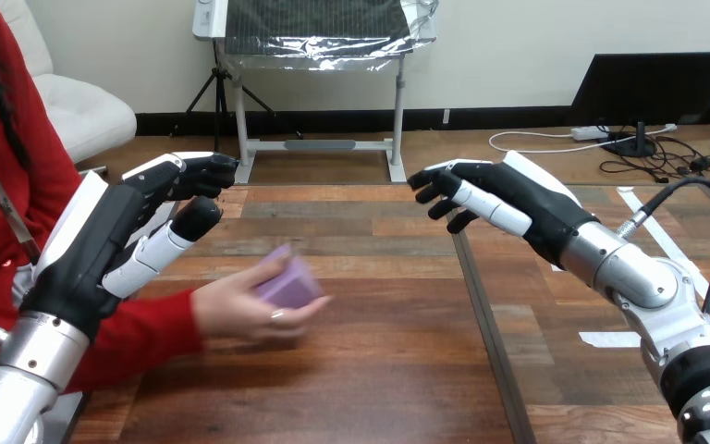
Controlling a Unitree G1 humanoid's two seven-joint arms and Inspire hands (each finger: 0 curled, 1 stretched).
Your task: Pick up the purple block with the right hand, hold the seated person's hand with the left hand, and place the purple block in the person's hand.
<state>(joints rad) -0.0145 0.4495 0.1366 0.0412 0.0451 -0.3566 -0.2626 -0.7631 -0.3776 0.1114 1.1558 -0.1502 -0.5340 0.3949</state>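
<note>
The purple block (288, 283) lies in the person's hand (238, 311), which moves, palm sideways, low over the wooden table (379, 379) at the left. The robot's left hand (102, 242) hangs above the person's red sleeve (139, 335), fingers relaxed, gripping nothing and apart from the person's hand. The right hand (518, 199) hovers over the table's right half, loosely spread and empty. A dark seam (481, 314) splits the planks, and white tape strips (607, 339) mark the right side.

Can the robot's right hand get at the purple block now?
Probably only partly: nothing stands between the right hand and the block, but the person's hand is curled round it.
</note>
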